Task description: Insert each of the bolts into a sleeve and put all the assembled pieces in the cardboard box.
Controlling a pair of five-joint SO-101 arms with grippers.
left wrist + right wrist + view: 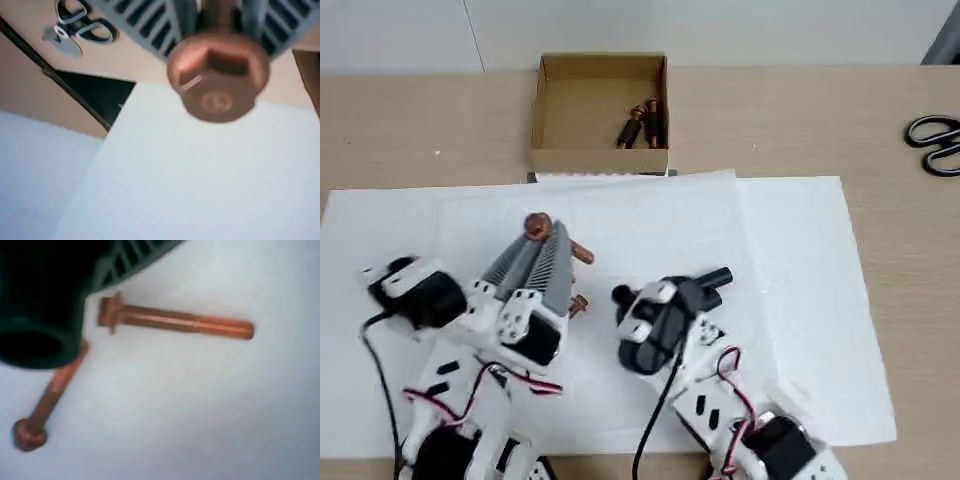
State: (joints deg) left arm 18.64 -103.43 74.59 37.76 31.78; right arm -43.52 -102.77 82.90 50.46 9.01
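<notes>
**Both arms loaded: bolt in left, sleeve in right**

- Left gripper (541,243): jaws closed narrow on a copper-coloured bolt (217,75). The grey ribbed fingers (145,20) clamp the shank and the flanged hex head sticks out past the tips. It sits over the white paper (790,300), near the box.
- Right gripper (692,292): jaws closed on a black sleeve (717,277), whose open end projects beyond the tips. It is low over the paper, beside the left arm.
- Loose bolts: two lie flat on the paper, apart from each other. One is in clear sight (175,322). The other (47,400) has its tip hidden behind the sleeve in the right wrist view.
- Cardboard box (600,160): at the far edge of the paper, open. Assembled pieces (642,125) lie in its right half; count unclear.
- Scissors (935,143): on the wooden table (420,120), well off to the side.
</notes>
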